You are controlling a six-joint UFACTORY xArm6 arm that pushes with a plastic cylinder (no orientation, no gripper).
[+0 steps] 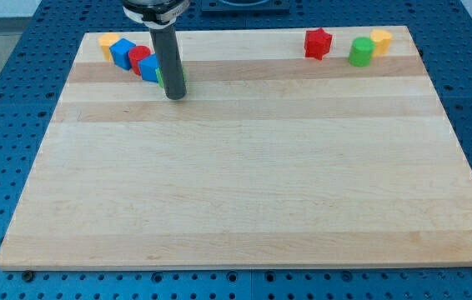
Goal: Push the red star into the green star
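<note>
The red star point(318, 43) lies near the view's top right of the wooden board point(236, 192). A green block point(162, 78), largely hidden by the rod so its shape cannot be made out, sits at the top left. My tip point(175, 95) rests on the board just in front of that green block, far to the left of the red star. A green cylinder point(361, 52) stands just right of the red star.
A yellow block point(381, 40) sits right of the green cylinder. At the top left a row runs diagonally: a yellow block point(107, 41), a blue block point(121, 53), a red block point(140, 58) and another blue block point(150, 69).
</note>
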